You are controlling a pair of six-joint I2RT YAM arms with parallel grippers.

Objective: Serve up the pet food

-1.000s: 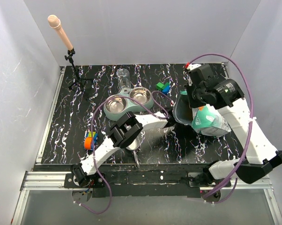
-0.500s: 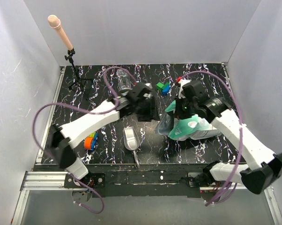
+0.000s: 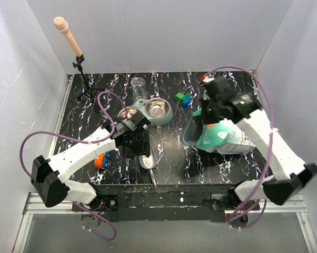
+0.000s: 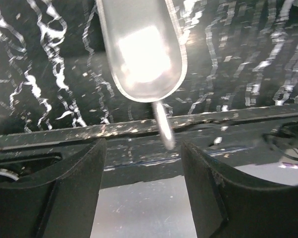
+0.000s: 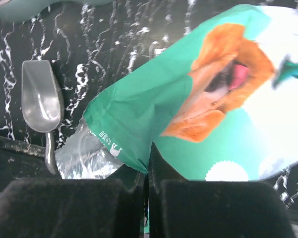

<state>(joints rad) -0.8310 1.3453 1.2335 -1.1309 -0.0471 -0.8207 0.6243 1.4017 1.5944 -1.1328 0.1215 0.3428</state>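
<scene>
Your left wrist view gives what the overhead view cannot. The scoop [image 4: 141, 54] lies on the surface [image 4: 248, 59] just beyond the left gripper [image 4: 143, 148]. That gripper's fingers stand spread with nothing between them, and the scoop's bowl shows only bright bare metal.

Your right wrist view shows the right gripper [image 5: 148, 171] pressed together, pinching an edge of the bag [image 5: 213, 99] by its mouth (silver lining shows there).

From above, the bag sits at the right and the teal feeder [image 3: 169, 112] at the far middle. The feeder's right bowl [image 3: 156, 108] is bare steel; the left bowl is partly hidden by the arm.

You cannot tell where the pet food is: no pellet shows in any view.

Count one scoop, one bag, two bowls, one bottle [image 3: 138, 86], one green block [image 3: 179, 97] and one blue block [image 3: 187, 99].
</scene>
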